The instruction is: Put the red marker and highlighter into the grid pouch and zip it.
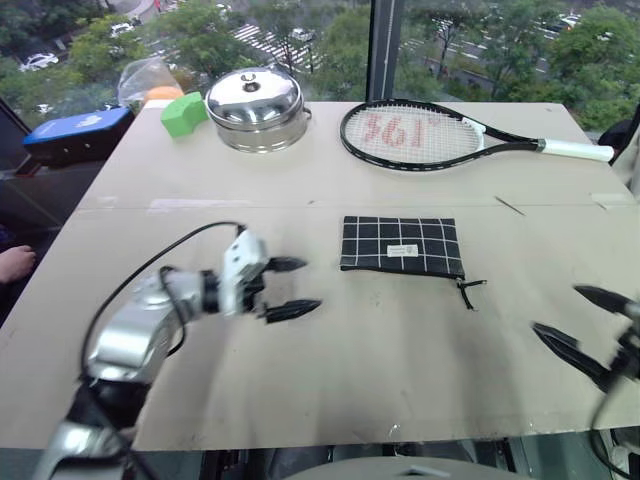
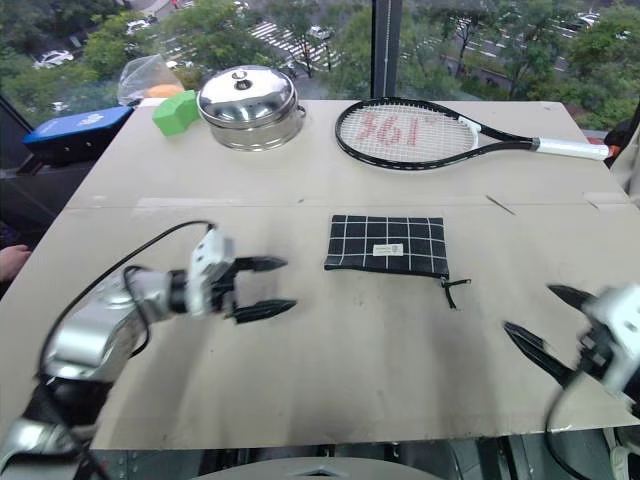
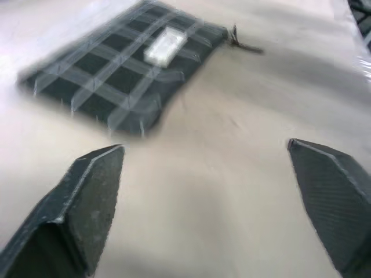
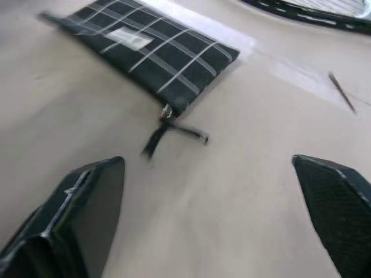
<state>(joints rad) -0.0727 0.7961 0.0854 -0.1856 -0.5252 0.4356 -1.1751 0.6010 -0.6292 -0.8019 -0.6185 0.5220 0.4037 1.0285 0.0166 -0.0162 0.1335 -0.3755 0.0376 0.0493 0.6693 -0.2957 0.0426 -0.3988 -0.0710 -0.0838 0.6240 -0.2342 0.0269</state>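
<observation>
Left eye view, near to far: left gripper [image 1: 292, 288] and right gripper [image 1: 585, 322] hover over the bench [image 1: 330, 370], fingers spread wide, holding nothing. Btwn them, farther back, the grid pouch [image 1: 402, 245] lies flat, pull cord [image 1: 470, 291] trailing twd the right gripper. Beyond: racket [image 1: 420, 135], steel pot [image 1: 256, 106].

Head stereo pair looks forward and down over table [image 1: 400, 340], far edge and window beyond in frame; right eye shifted slightly sideways. Each wrist camera sits low, close to tabletop, sighting along own fingers. All four views share grid pouch [image 1: 403, 246]: left wrist from label side, right wrist from zipper-cord end.
</observation>
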